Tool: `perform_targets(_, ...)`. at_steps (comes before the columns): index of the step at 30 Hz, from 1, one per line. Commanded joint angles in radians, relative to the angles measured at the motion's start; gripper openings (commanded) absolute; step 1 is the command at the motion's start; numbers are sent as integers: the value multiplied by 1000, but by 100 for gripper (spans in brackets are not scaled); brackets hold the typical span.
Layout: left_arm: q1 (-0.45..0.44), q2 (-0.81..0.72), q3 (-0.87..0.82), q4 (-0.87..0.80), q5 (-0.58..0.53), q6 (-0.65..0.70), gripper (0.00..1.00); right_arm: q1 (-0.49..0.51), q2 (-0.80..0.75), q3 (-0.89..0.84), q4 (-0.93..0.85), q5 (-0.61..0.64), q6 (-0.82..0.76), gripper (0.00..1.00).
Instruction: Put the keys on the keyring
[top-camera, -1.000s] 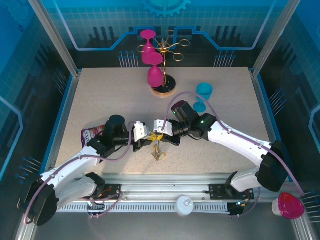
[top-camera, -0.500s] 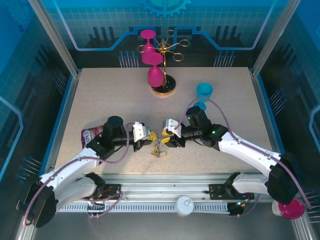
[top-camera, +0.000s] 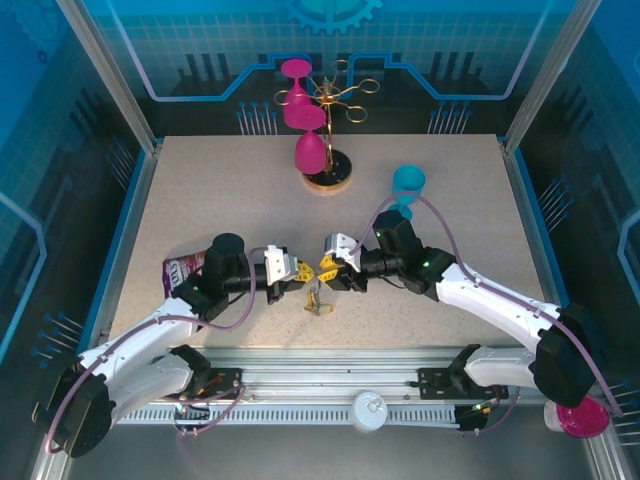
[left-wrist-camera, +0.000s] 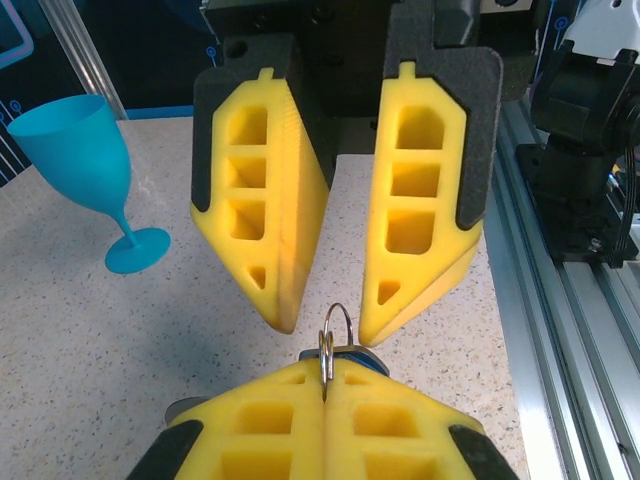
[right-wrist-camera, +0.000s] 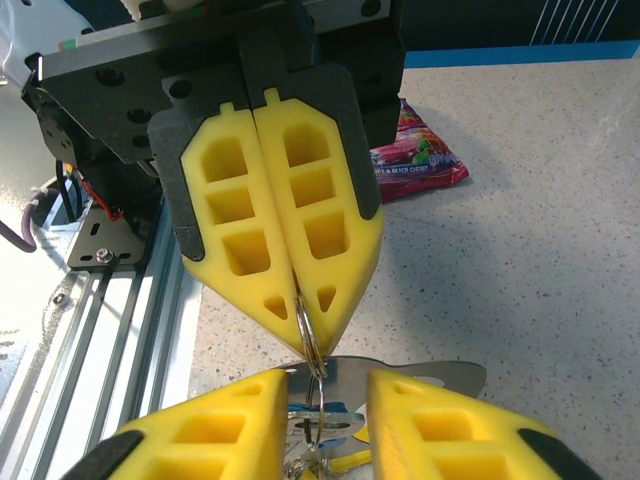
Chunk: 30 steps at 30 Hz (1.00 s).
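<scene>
- Keyring (left-wrist-camera: 326, 350): a thin silver wire ring held up above the desk (top-camera: 220, 200), near its front edge and between the two claws.
- Left claw (left-wrist-camera: 325, 385): its yellow pads are pressed together, pinching the lower part of the ring so that the loop stands up past the fingertips.
- Right claw (left-wrist-camera: 330, 325): it faces the left claw tip to tip. Its jaws are parted and sit either side of the ring, with a gap on both sides.
- In the right wrist view, the keys (right-wrist-camera: 322, 425) hang in a small bunch from the ring between the right claw's spread pads. Blue and yellow heads can be made out.
- From above, the bunch (top-camera: 318, 300) dangles just below where the two claws meet.
- A turquoise goblet (top-camera: 407, 185) stands behind the right arm.
- A purple snack packet (top-camera: 183, 268) lies beside the left arm.
- A gold wire rack (top-camera: 345, 100) holding pink goblets stands at the far edge.
</scene>
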Motion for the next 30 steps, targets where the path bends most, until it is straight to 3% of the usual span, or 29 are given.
perform_targets(1,-7,-10,-6,49,40,-6,0,-6,-7,-15,19,-34,8,30)
perform_targets(12,-8,-8,-19,79,61,-38,0,-4,44,-16,129,-85,29,19)
perform_targets(16,-7,4,-19,97,67,-49,0,-5,42,-19,122,-89,24,3)
perform_targets(19,-7,5,-16,92,56,-52,0,-4,33,-5,78,-81,3,0)
perform_targets(23,-8,5,3,38,3,-36,20,-1,36,44,-53,-55,-64,0)
perform_targets(30,-7,20,47,-74,-2,5,16,24,84,167,-265,-5,-175,0)
